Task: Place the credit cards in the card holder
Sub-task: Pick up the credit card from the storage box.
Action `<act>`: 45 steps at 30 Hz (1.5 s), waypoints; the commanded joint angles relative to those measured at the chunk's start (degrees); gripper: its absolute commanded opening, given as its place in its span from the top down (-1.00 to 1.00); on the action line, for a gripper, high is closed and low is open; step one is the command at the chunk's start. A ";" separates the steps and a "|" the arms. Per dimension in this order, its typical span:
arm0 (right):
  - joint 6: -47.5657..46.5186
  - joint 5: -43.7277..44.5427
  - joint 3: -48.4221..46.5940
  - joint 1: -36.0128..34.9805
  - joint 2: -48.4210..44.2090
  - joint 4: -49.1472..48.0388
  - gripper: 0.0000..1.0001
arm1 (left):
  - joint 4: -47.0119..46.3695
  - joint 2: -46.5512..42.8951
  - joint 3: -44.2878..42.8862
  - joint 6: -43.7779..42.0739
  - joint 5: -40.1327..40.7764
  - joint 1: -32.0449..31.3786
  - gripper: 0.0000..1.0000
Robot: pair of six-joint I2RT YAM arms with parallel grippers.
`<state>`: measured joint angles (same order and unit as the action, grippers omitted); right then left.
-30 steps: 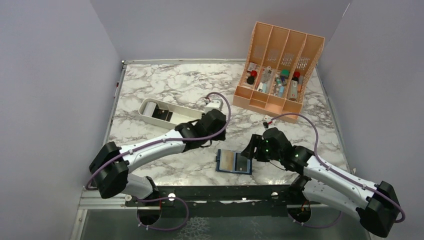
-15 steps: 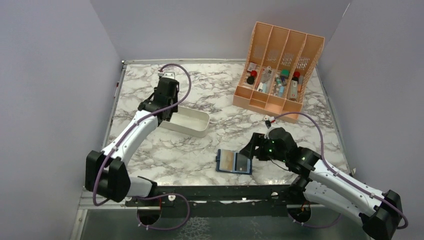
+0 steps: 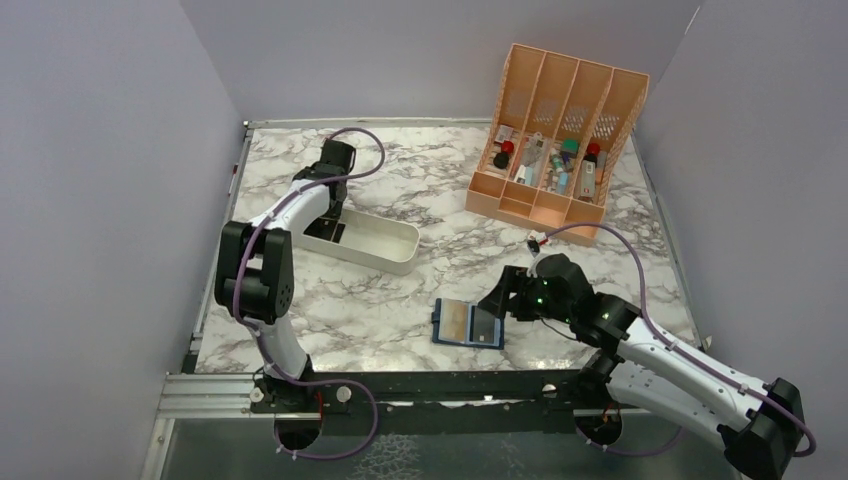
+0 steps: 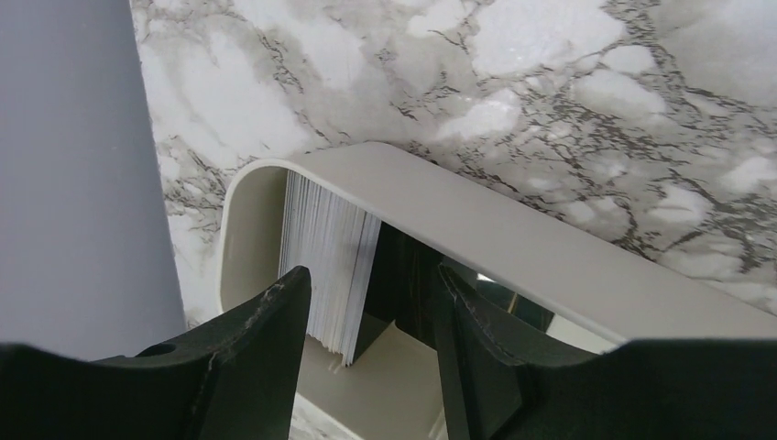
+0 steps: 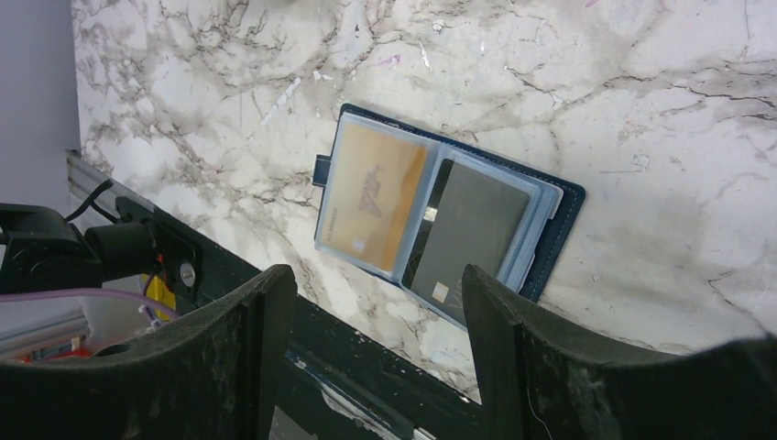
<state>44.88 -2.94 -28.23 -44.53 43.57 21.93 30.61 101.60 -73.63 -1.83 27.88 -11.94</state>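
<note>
The card holder (image 3: 469,324) lay open and flat on the marble table (image 3: 400,180), at about 6 o'clock and close to the near edge. Its clear pockets faced up. 2 cards showed in them: a gold card (image 5: 371,197) on the side with the snap tab and a dark grey card (image 5: 476,229) beside it.

The right gripper (image 5: 376,275) hovered just at the holder's 3 o'clock side. Its jaws were spread wide and held nothing.

The left gripper (image 4: 373,275) hung over the 9 o'clock end of the white tray (image 4: 513,238), at about 10 o'clock on the table. Its jaws also stood apart and empty. Below them a stack of thin white cards (image 4: 328,266) stood on edge against a black divider (image 4: 403,284). An orange organizer (image 3: 556,130) stood at 1 o'clock, well apart from the left arm but close to the right one.
</note>
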 commanded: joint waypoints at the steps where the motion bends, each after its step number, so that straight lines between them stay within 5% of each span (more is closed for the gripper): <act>1: -1.11 -0.17 -0.94 -0.16 -0.84 -1.04 -0.42 | 0.52 2.87 -2.73 -2.86 5.69 0.98 -0.09; 9: -1.23 -0.07 -1.63 -0.20 0.17 -1.15 -0.42 | -0.10 7.28 -3.00 -4.35 7.16 1.66 -0.08; 17: -1.12 -0.15 -1.61 -0.20 -0.63 -0.47 -0.42 | 0.01 6.80 -3.62 -4.91 7.00 1.51 0.36; 27: -0.79 -0.60 -1.37 -0.16 -1.24 -0.45 -0.42 | 1.22 3.00 -5.99 -5.57 6.58 0.95 0.67; 37: -0.09 -1.40 -0.94 -0.20 -1.00 -1.41 -0.42 | 6.00 -3.71 -5.51 0.93 -5.18 -1.35 0.99; 45: -0.29 -3.64 -0.75 -0.19 0.02 -3.68 -0.42 | 7.94 -12.87 -4.16 6.09 -17.77 -1.50 1.00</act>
<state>44.95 -4.19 -28.23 -44.53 43.27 21.15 37.08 94.04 -77.49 0.30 19.66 -13.37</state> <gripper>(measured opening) 0.712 0.011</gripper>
